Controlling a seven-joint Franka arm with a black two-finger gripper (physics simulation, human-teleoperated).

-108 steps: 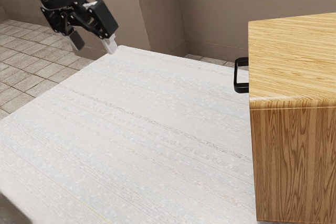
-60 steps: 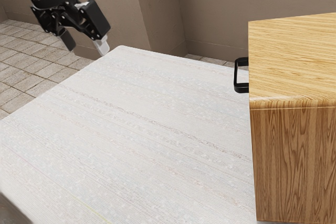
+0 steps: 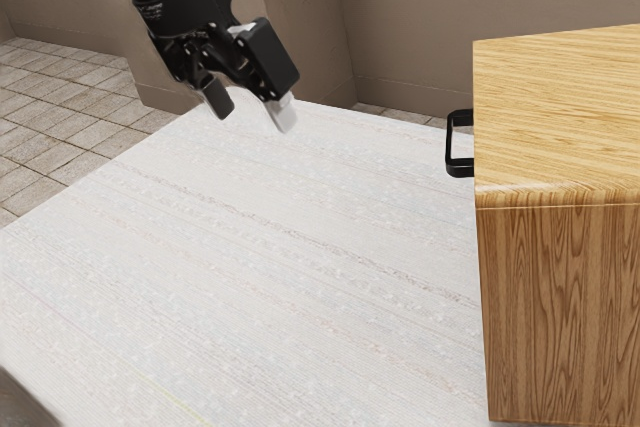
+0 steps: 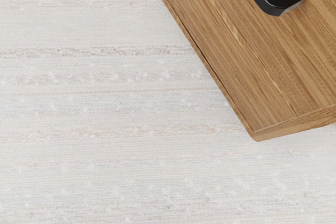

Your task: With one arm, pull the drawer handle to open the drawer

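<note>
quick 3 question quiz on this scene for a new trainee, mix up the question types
1. True or false: the end effector is shut on the black handle.
2. Multiple choice: on the wooden drawer unit, the black handle sticks out from the face toward A) the exterior view's left, B) the exterior view's right, C) the top.
3. Fill in: the end effector is ____, with nothing in it.

Key: 1 false, it hangs apart from the handle; 2 A; 3 open.
</note>
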